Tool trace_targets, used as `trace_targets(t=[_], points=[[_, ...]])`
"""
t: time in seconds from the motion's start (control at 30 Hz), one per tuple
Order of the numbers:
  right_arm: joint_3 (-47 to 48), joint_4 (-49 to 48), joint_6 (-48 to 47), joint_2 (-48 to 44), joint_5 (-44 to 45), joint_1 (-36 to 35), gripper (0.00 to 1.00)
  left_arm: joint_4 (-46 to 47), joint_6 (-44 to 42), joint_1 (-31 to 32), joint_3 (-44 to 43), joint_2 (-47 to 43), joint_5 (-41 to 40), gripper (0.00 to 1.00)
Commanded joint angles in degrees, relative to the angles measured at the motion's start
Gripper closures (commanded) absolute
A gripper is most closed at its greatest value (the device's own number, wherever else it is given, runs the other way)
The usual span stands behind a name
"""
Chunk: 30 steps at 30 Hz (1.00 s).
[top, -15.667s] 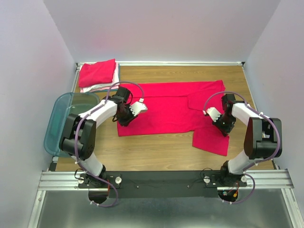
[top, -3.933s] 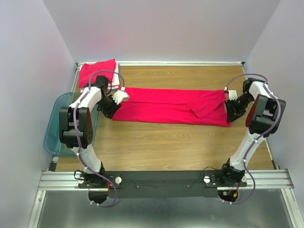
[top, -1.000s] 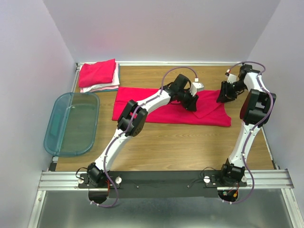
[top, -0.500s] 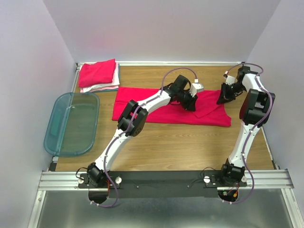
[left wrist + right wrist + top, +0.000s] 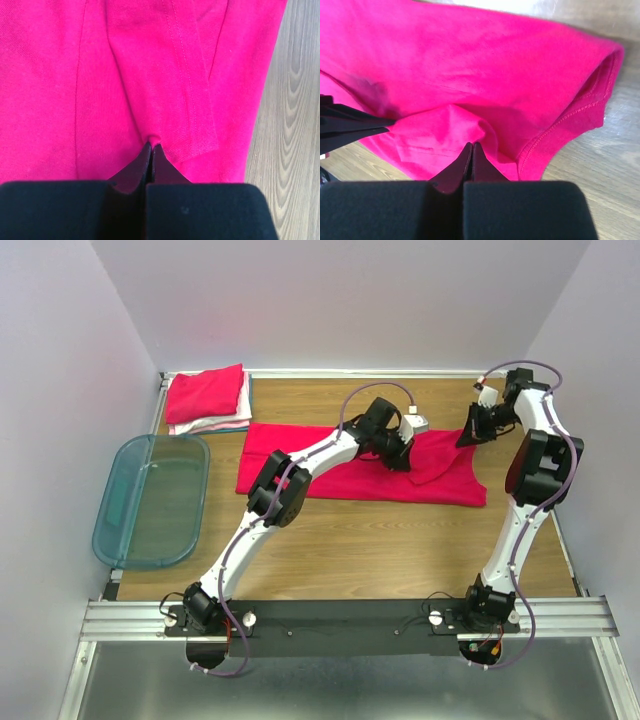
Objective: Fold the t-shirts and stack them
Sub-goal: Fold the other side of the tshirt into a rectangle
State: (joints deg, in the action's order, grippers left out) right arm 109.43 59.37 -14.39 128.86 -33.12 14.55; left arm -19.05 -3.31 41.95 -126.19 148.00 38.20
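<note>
the long bright red-pink cloth t-shirt [image 5: 340,465] lies as a folded strip across the wooden worktop [image 5: 350,540]. the left pincer [image 5: 399,458] is clenched on a pucker near its sleeve; the right pincer [image 5: 466,438] grips its lifted right end. a stack of folded red and white t-shirts [image 5: 207,398] sits far left.

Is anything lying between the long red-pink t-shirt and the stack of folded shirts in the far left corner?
Nothing visible: only wooden table separates the red-pink t-shirt from the stack of folded shirts. The translucent teal plastic bin sits nearer, aside.
</note>
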Motion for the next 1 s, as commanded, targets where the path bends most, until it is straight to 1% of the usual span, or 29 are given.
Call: trace_targets(t=[0.0,0.23,0.97], points=[[2.3,-0.8,0.8,-2.0,-2.3,-0.7,0.99,1.9,0.6,-0.8,0.9,-1.4,1.8,1.00],[3.4,-0.9,0.9,-1.2,-2.3,-0.8,0.99,5.2,1.4,-1.7,3.7,-3.7,1.6,1.00],[6.8,-1.2,1.7,-0.4,-3.5,-1.4,1.00,9.2,2.9,-2.6,5.5,-5.4,1.9,1.00]])
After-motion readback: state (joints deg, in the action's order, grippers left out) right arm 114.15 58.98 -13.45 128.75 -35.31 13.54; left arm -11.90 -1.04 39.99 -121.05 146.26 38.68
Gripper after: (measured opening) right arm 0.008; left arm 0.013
